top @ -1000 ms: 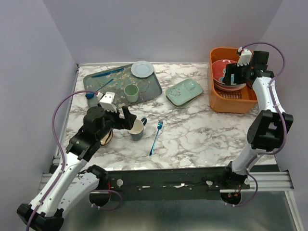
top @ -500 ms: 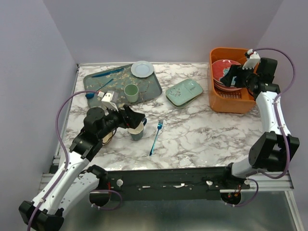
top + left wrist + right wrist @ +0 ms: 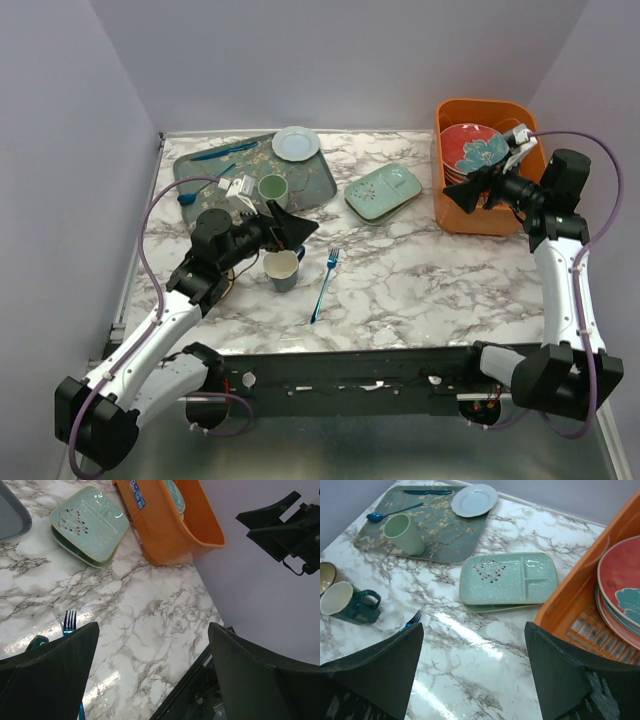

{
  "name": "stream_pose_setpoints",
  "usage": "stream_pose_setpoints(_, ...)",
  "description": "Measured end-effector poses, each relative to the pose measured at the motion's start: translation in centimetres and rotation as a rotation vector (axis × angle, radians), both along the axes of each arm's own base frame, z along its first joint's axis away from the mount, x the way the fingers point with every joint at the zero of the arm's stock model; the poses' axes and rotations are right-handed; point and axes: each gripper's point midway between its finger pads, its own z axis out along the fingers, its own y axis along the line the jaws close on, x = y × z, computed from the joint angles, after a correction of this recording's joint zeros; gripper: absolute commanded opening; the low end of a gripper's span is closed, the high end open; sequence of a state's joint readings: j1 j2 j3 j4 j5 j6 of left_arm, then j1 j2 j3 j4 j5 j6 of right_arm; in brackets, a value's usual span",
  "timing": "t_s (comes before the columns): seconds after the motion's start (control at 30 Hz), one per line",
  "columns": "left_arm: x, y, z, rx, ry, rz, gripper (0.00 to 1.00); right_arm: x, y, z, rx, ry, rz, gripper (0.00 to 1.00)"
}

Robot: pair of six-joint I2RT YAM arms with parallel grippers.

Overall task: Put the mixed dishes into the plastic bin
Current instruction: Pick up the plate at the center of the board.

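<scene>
A broad stretch of the white marble tabletop point(image 3: 430, 270) lies bare between the slim blue fork point(image 3: 322, 287) and the deep orange plastic bin point(image 3: 487, 222). Inside the bin, stacked round plates point(image 3: 470, 145) fill the far part; the slotted floor nearer the front wall is open, under the right gripper point(image 3: 470, 190). The pale-green rectangular divided dish point(image 3: 383, 192) lies near the bin's left wall, a narrow gap between.

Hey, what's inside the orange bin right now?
A stack of round plates sits in the orange bin, topped by a red plate with a teal flower. The plates underneath show only rims, so their count is unclear. Part of the slotted floor shows.
</scene>
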State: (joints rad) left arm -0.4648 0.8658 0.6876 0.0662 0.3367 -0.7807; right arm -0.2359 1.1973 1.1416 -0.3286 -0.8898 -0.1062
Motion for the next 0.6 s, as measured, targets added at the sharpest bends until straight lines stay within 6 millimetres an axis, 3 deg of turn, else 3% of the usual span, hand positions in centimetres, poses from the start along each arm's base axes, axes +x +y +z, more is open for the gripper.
stream_pose_setpoints(0.27,1.7,-2.2,-1.8,-0.021,0.094,-0.021,0.99,-4.2,2.2,0.5,-0.009,-0.101,0.117,0.92)
stream_pose_setpoints(0.6,6.2,-8.9,-3.0,0.030,0.198,0.002,0.99,-6.9,4.0,-0.5,0.041,-0.101,0.242,0.92)
